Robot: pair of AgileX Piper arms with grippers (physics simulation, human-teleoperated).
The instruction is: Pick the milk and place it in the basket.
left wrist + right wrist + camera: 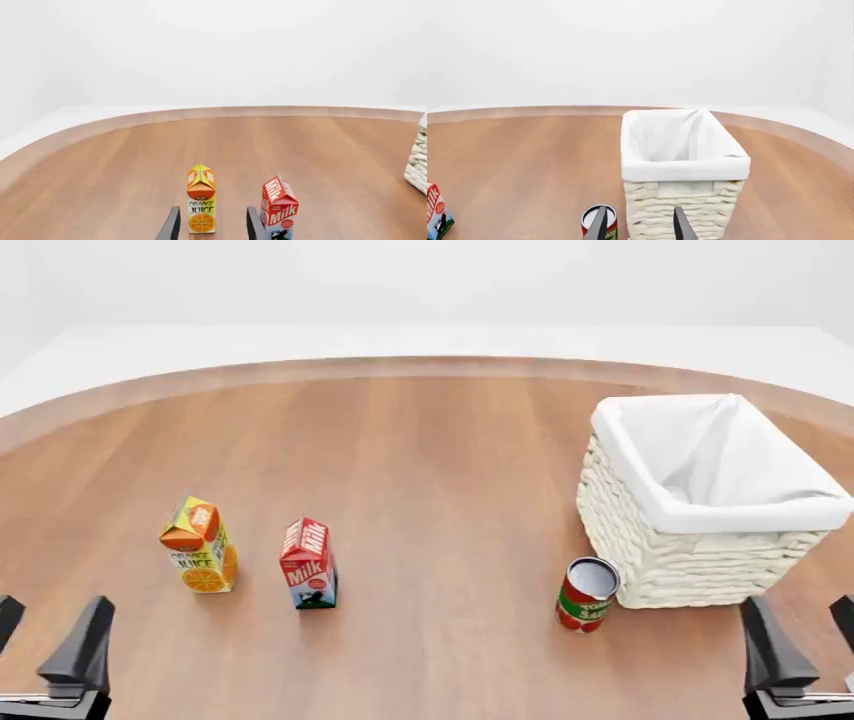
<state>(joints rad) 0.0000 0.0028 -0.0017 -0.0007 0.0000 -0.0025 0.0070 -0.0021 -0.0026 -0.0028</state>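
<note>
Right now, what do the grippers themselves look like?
Both are plain dark grey to black. The left gripper and the right gripper each have two flat, blade-like fingers that taper toward the tips. No cables, markings or logos show; the arms behind them are out of frame.

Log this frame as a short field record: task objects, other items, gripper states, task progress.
milk: red carton upright on the table, right of the orange juice carton, apart from it
basket: white-lined wicker basket at the right, nothing visible inside
other: red can upright just left of the basket's near corner
left gripper: open, near edge, holding nothing
right gripper: open, near edge, holding nothing
progress: milk not yet grasped
</note>
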